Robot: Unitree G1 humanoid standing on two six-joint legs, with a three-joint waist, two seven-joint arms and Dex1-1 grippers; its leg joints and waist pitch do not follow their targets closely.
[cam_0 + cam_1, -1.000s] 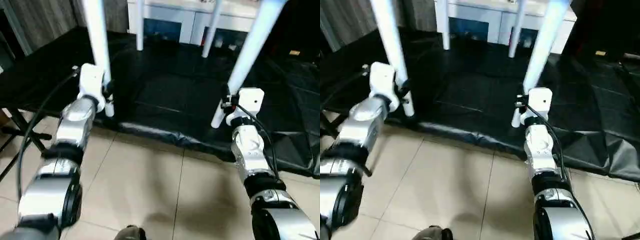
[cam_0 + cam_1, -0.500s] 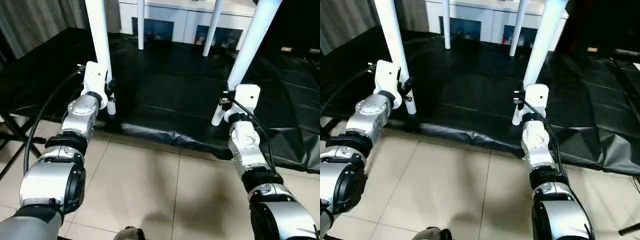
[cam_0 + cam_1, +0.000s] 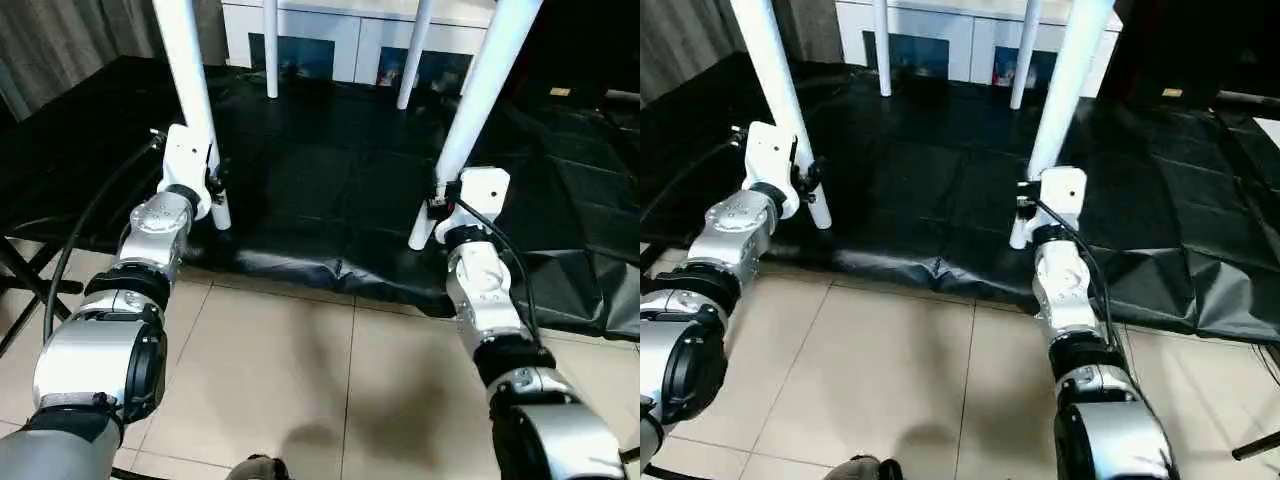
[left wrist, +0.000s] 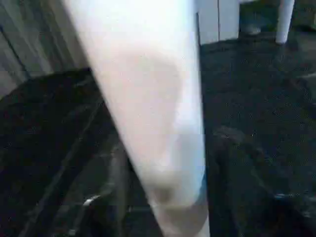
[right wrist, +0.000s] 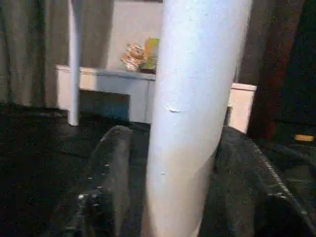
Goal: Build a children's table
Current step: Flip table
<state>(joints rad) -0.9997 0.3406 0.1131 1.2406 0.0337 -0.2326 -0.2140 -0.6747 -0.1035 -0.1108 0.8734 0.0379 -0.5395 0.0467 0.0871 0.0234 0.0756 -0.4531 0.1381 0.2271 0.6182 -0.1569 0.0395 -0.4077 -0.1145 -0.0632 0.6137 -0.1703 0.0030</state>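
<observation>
Left eye view: my left hand (image 3: 212, 185) and right hand (image 3: 437, 208) each clamp a table leg (image 3: 186, 75); probably let go of both.

Each end effector grips a near leg, left end effector (image 3: 213, 180) and right end effector (image 3: 437, 205); two far legs (image 3: 270, 50) and the cabinet (image 3: 340, 40) stand beyond them.

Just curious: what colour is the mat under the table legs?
Black, slightly shiny mat; clearest in the left eye view.

Dim room, soft floor shadows, wrist views blurred close up.
</observation>
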